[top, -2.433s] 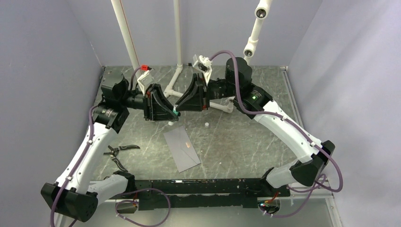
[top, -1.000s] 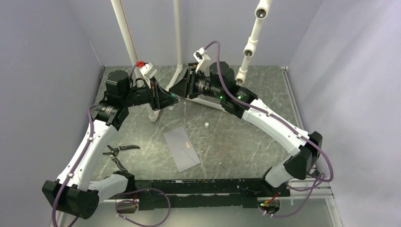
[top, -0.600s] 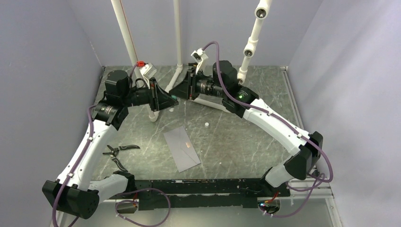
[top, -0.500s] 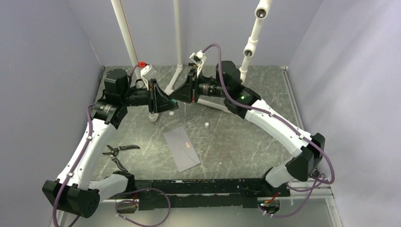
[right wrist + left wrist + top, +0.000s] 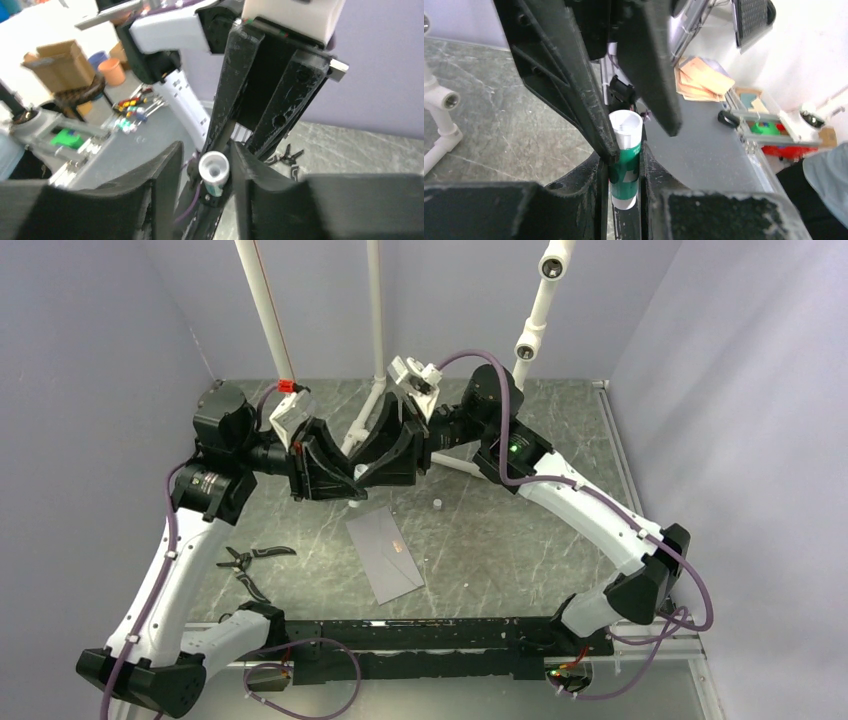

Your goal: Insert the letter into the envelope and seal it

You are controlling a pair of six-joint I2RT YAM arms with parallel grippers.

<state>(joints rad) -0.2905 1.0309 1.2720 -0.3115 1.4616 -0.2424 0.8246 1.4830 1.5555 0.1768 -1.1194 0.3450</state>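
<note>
The pale grey envelope (image 5: 385, 555) lies flat on the table, flap shut, with a small tan spot on it. No separate tan letter shows. My left gripper (image 5: 350, 486) hangs above the table behind the envelope, shut on a green and white glue stick (image 5: 625, 150). My right gripper (image 5: 364, 474) meets it tip to tip. Its jaws are open around the stick's white end (image 5: 214, 171), one finger close beside it and a gap on the other side. In the left wrist view my own gripper (image 5: 624, 167) clamps the stick's green body. In the right wrist view my right gripper (image 5: 206, 167) straddles the stick.
Black pliers (image 5: 250, 560) lie at the left of the table. A small white cap-like piece (image 5: 437, 503) lies right of the grippers. White pipe posts (image 5: 265, 310) rise at the back, with a pipe foot (image 5: 441, 107) on the table. Purple walls enclose three sides.
Both grippers have stayed close together and moved only a little. The right gripper's fingers now straddle the end of the glue stick held by the left. The envelope has not moved.
</note>
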